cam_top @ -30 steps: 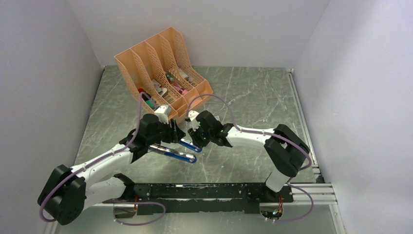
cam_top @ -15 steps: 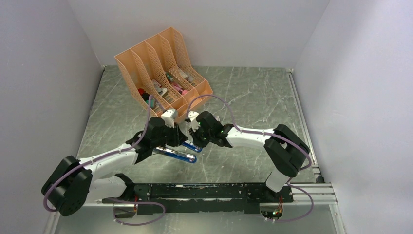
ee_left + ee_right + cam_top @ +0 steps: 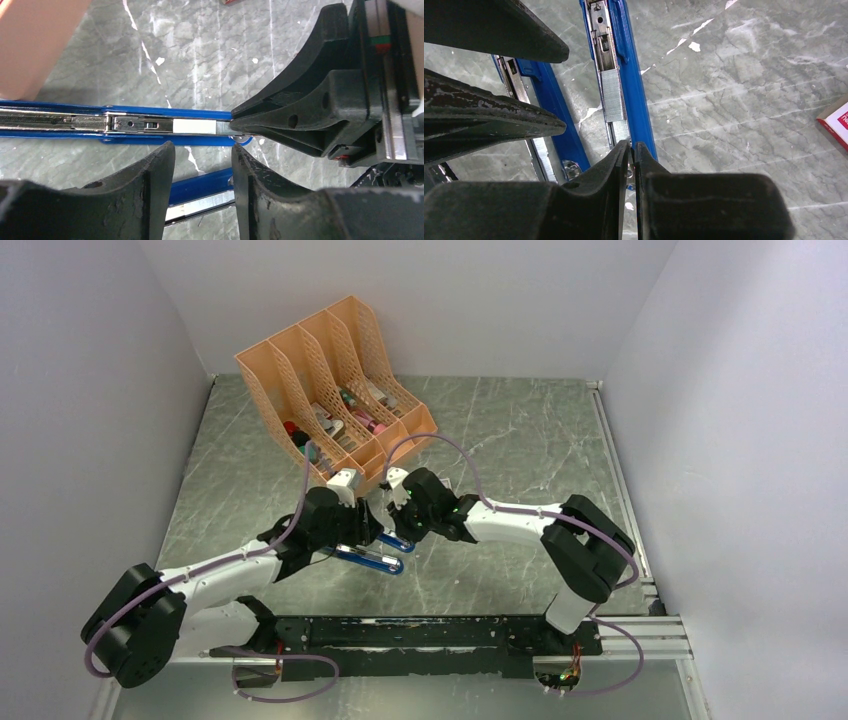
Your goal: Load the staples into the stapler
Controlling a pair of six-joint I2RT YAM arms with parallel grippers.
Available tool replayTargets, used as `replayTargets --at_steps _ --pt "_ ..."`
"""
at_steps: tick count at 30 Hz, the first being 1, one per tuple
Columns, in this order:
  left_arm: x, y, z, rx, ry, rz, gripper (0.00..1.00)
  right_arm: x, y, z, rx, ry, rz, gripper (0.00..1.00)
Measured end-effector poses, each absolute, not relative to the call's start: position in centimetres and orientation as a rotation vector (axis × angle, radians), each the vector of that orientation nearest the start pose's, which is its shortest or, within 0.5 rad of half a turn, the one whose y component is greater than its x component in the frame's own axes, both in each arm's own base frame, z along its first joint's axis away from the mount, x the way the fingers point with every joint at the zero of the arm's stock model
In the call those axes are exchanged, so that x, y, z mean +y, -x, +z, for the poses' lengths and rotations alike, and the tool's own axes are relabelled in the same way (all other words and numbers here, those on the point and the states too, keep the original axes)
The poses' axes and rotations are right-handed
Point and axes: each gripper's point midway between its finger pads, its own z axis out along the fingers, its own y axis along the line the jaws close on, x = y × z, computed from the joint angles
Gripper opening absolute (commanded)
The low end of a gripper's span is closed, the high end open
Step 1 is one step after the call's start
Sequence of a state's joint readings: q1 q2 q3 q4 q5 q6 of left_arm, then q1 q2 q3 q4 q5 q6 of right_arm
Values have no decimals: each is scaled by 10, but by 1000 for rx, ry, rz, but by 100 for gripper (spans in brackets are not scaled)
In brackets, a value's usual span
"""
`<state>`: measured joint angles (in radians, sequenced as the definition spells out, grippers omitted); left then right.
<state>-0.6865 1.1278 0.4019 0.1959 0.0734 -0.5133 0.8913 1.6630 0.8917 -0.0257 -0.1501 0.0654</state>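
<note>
Nearest the arm bases, just short of the table's point(image 3: 520, 430) middle toward 7 o'clock, two blue staplers lie swung open side by side on the marbled top. The left gripper point(image 3: 202, 155) hovers over the nearer stapler with its fingers apart. That stapler shows through the gap between them, and nothing looks clamped. Just beyond it lies the other stapler with its magazine channel facing up. The staples point(image 3: 613, 92), a silvery strip, already sit inside this channel in its front half. The right gripper point(image 3: 631, 147) meets the channel's front end from 3 o'clock with its fingers drawn almost together, only a slit between them. Whether they pinch the rail's tip or merely press against it cannot be told. So the main step looks done, since the strip is in the magazine. What seems left is to make sure it lies fully seated, then fold the stapler closed and let go. At the 3 o'clock edge of the right wrist view lies a corner of a white-and-red box point(image 3: 836, 120), well apart from the staplers. Farthest off, toward 11 o'clock, stands an orange file organiser point(image 3: 330, 380).
</note>
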Motion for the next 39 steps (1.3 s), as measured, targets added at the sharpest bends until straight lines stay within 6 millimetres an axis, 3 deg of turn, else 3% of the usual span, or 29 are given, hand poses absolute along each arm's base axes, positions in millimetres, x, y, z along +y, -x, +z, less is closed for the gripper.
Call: replayTargets --at_steps 6,11,16,20,26,39 --pt "-227 -232 73 2205 -223 -743 56 336 -233 43 2203 1051 637 15" --pt "-225 -231 62 2236 -239 -717 51 337 -233 43 2202 1051 641 15" --pt "-224 -230 52 2261 -259 -692 53 337 -233 43 2202 1051 641 15" --pt "-224 -231 52 2262 -269 -686 57 337 -233 43 2202 1051 641 15" --pt "-228 -234 54 2254 -278 -674 51 337 -233 43 2202 1051 641 15" --pt "-233 -236 52 2266 -249 -630 56 337 -232 42 2203 1052 642 15"
